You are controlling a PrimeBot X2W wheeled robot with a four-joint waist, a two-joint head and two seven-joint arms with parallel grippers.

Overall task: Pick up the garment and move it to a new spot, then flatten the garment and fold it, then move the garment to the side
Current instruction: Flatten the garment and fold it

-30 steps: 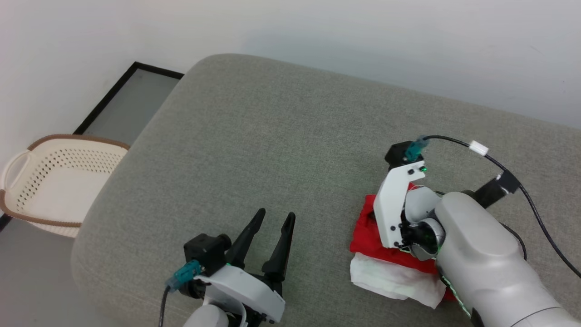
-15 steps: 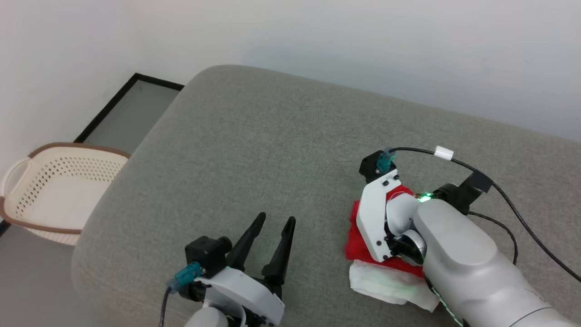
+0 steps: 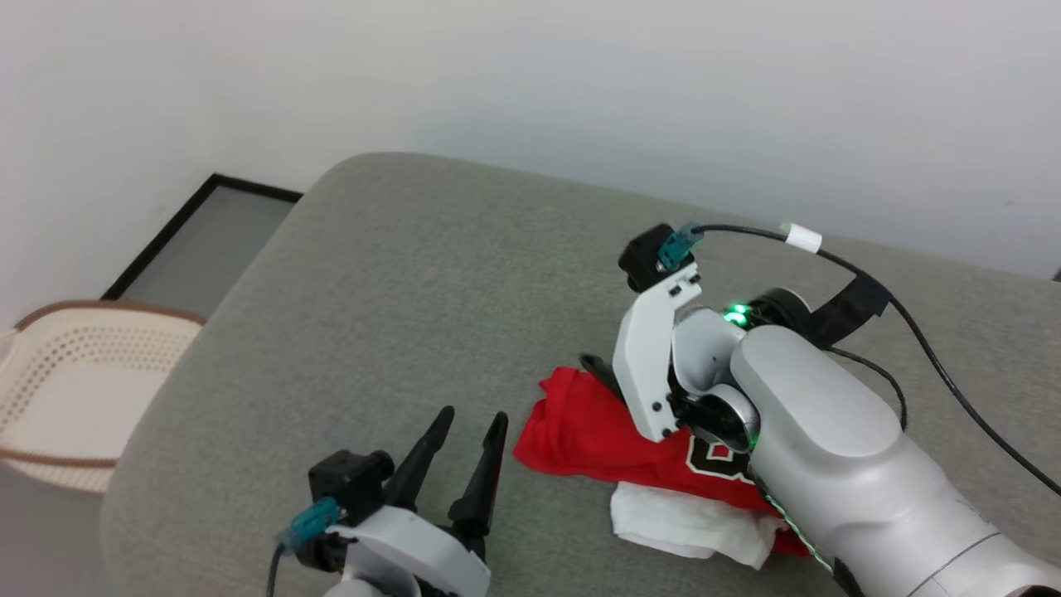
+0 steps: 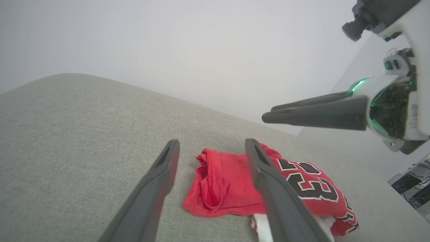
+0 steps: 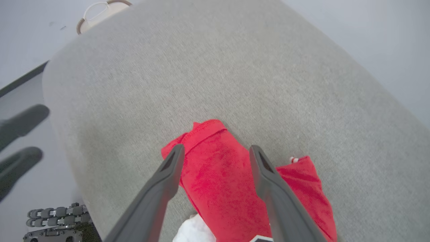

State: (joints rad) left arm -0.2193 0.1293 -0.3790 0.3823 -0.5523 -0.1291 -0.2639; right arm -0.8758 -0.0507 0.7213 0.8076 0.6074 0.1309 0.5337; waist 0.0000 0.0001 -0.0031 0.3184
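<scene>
Right hand (image 5: 215, 148) hangs open above the garment (image 3: 580, 427); left hand (image 3: 472, 416) stands open beside it. The loose bundle could unfold if a finger snags.

Garment (image 3: 580, 423): right half hidden under the right forearm (image 3: 812, 414), lettering only partly legible, centre right of the head view. Basket (image 3: 108, 336): cut off by the left edge, middle left.

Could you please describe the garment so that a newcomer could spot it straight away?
Look at the grey cushion. Near its front right, below the right hand, lies the garment: a crumpled red shirt with a white sleeve and black, white-outlined numerals.
</scene>
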